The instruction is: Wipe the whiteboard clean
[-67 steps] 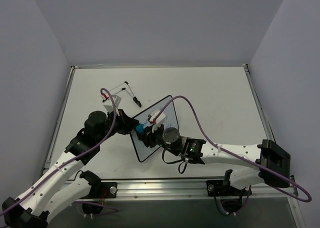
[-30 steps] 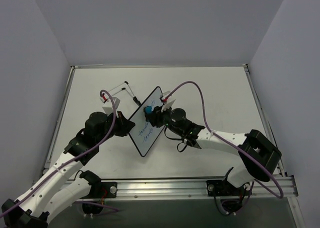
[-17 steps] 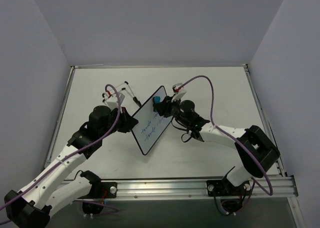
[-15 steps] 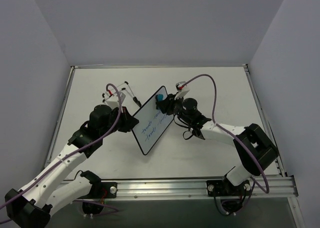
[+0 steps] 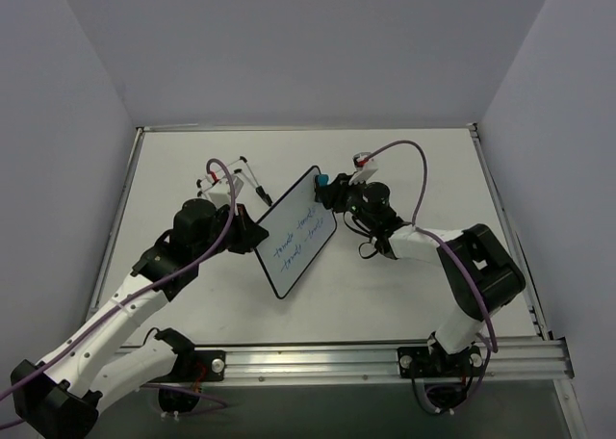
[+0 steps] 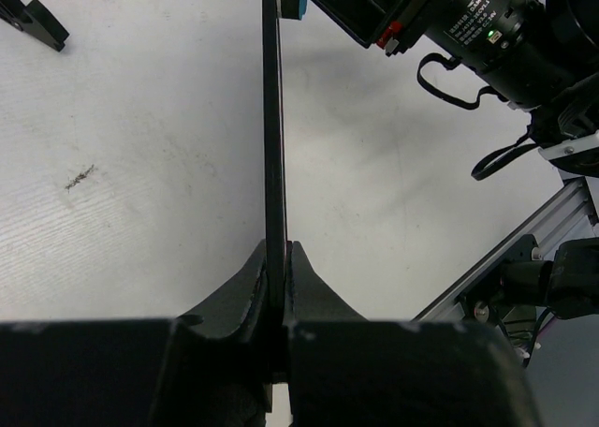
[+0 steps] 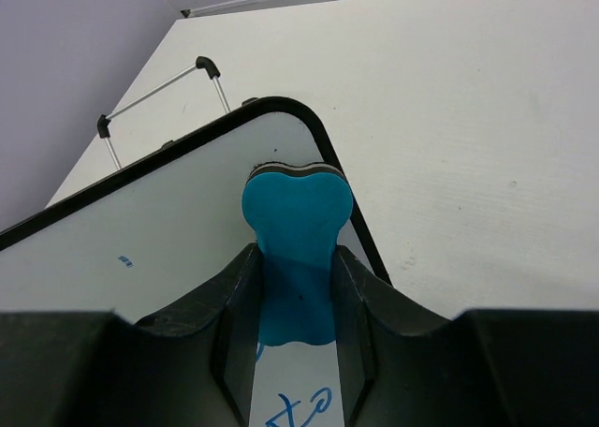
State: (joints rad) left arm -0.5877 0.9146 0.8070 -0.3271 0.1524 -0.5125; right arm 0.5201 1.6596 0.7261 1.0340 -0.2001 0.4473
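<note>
The whiteboard (image 5: pixel 294 235), black-framed with two lines of blue handwriting, is held tilted above the table. My left gripper (image 5: pixel 252 239) is shut on its left edge; in the left wrist view the board shows edge-on (image 6: pixel 272 118) between the fingers (image 6: pixel 245 279). My right gripper (image 5: pixel 329 191) is shut on the blue eraser (image 5: pixel 320 180), which sits at the board's far top corner. In the right wrist view the eraser (image 7: pixel 295 249) rests against the board (image 7: pixel 140 230) near its rounded corner, with blue writing just below.
A thin wire stand with black tips (image 5: pixel 246 174) lies on the table behind the board, also in the right wrist view (image 7: pixel 159 90). One black foot (image 6: pixel 33 20) shows on the table in the left wrist view. The aluminium rail (image 5: pixel 385 357) runs along the near edge.
My right gripper has carried the eraser from the board's lower left up to its far top corner. The board has tilted slightly in my left gripper. The handwriting still shows.
</note>
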